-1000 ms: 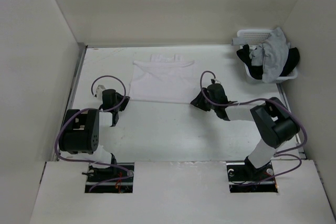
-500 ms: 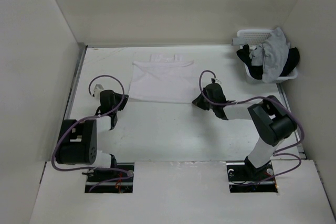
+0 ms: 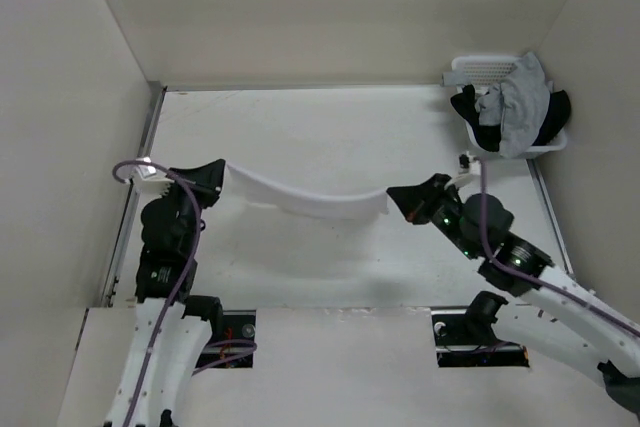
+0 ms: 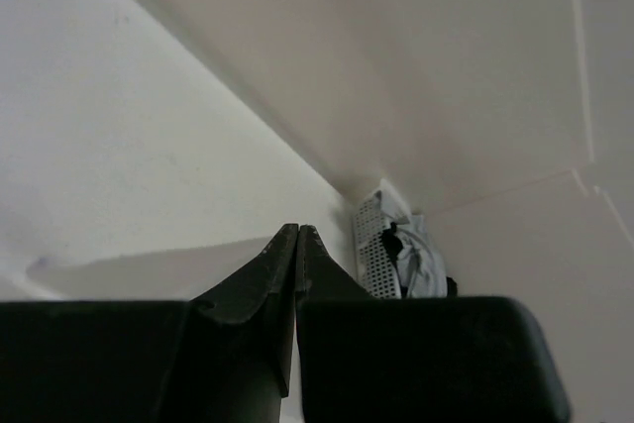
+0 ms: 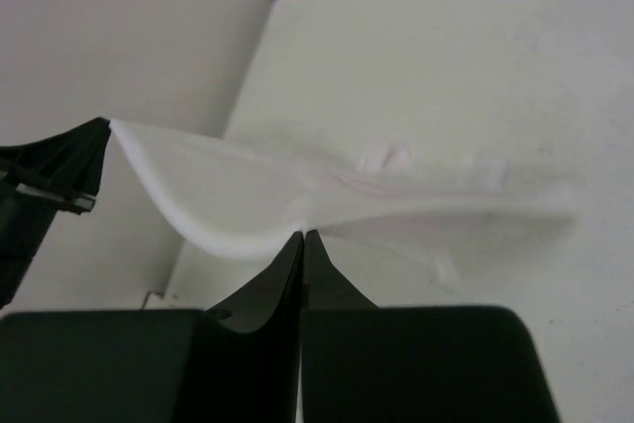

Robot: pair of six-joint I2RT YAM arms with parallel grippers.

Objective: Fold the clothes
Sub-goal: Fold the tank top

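My left gripper point(image 3: 216, 175) stood farthest from the basket point(image 3: 478, 69). Its two black, tapered fingers point(image 4: 267, 274) were pressed flat together, with no gap down their length. From above, and from my right wrist, the end of the T-shirt point(image 3: 305, 203) farthest from the basket ran straight into those tips, so I was pinching it there. My own left wrist view showed no cloth between them.

The T-shirt was plain white, thin and soft. It hung off the table point(image 3: 330, 127) as a long, gathered band between my two grippers, sagging in a shallow curve at its middle. It cast a faint shadow on the matt white surface below. From my right wrist its upper edge looked smooth and rolled, and small puckers and folds showed along the part nearer the basket.

My right gripper point(image 3: 398, 197) held the band's other end, the one nearer the basket but well apart from it. Its dark, wedge-shaped fingers point(image 5: 282, 279) were closed tip to tip on the cloth's upper edge.

The basket was white plastic with a perforated, grid-like wall. A crumpled grey garment point(image 3: 522, 97) lay heaped over its rim on the side away from my grippers. A black garment point(image 3: 470, 109) was bunched beneath it.
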